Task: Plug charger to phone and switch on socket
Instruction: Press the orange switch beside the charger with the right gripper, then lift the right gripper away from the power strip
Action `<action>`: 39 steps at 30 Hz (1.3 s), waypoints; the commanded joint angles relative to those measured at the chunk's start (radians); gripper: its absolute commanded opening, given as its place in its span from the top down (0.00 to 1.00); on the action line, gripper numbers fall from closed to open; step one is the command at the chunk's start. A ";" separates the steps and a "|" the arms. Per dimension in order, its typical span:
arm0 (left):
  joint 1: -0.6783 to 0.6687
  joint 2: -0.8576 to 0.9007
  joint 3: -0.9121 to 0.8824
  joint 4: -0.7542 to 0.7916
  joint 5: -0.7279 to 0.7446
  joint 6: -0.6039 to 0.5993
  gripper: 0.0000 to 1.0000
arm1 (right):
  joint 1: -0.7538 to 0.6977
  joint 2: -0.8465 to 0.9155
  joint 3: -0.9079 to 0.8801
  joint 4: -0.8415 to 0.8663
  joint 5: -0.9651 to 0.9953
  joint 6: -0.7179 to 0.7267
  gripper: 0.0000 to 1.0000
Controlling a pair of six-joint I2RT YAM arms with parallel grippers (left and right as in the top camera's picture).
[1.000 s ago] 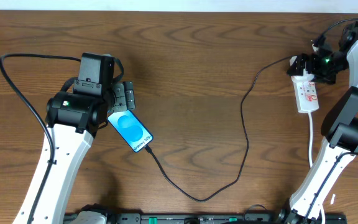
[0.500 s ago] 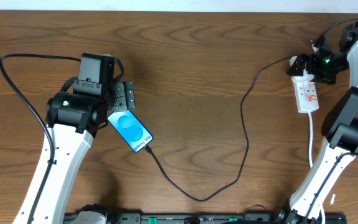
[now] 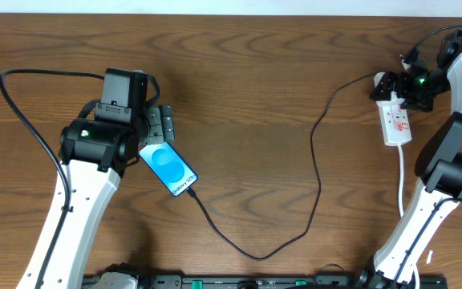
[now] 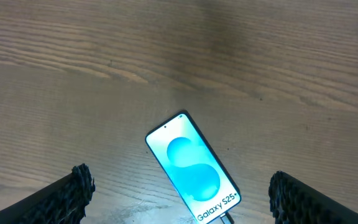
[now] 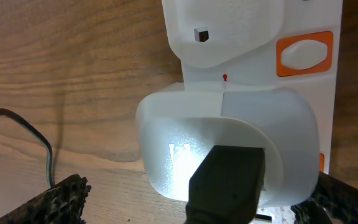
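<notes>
Left gripper (image 4: 180, 182) spread wide, holding nothing. Phone (image 3: 168, 167) lies flat on the table (image 3: 247, 72) well below its fingers, apart from both. Overhead: phone's long axis runs 10 to 4 o'clock. Charger (image 3: 319, 168) is plugged into the 4 o'clock end, loops toward 6, then climbs to the socket (image 3: 397, 122) at the table's 2 o'clock. Socket lies 12 to 6, white cord leaving at 6. Right gripper (image 5: 201, 186) is open over its 12 o'clock end, straddling the white adapter (image 5: 229, 137); contact unclear. A wide stretch of wood separates phone and socket, crossed by the cable.

One phone (image 3: 169, 167), one black charger (image 3: 319, 185), one white socket (image 3: 397, 124)
</notes>
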 commanded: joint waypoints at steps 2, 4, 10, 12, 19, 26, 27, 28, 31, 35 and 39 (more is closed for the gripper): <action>-0.001 0.002 0.019 0.000 -0.011 0.013 0.08 | 0.060 0.022 -0.041 -0.014 -0.142 0.013 0.01; -0.001 0.002 0.019 0.000 -0.012 0.013 0.08 | 0.055 0.022 -0.038 -0.015 -0.122 0.013 0.01; -0.001 0.002 0.019 0.000 -0.011 0.013 0.08 | 0.014 0.004 -0.025 -0.035 -0.062 0.037 0.01; -0.001 0.002 0.019 0.000 -0.011 0.013 0.08 | 0.005 -0.021 -0.025 -0.031 -0.060 0.043 0.01; -0.001 0.002 0.019 0.000 -0.011 0.013 0.08 | -0.001 -0.161 -0.024 -0.008 0.085 0.158 0.01; -0.001 0.002 0.019 0.000 -0.011 0.013 0.07 | 0.002 -0.325 -0.024 -0.029 0.237 0.315 0.01; -0.001 0.002 0.019 0.000 -0.011 0.013 0.08 | 0.001 -0.346 -0.024 -0.041 0.246 0.345 0.01; -0.001 0.002 0.019 0.000 -0.011 0.013 0.08 | 0.001 -0.365 -0.024 -0.055 0.245 0.364 0.01; -0.001 0.002 0.019 0.000 -0.011 0.013 0.08 | 0.001 -0.395 -0.024 -0.085 0.245 0.410 0.01; -0.001 0.002 0.019 0.000 -0.011 0.013 0.08 | 0.001 -0.396 -0.025 -0.086 0.245 0.409 0.01; -0.001 0.002 0.019 0.000 -0.011 0.013 0.08 | 0.001 -0.396 -0.025 -0.086 0.245 0.409 0.01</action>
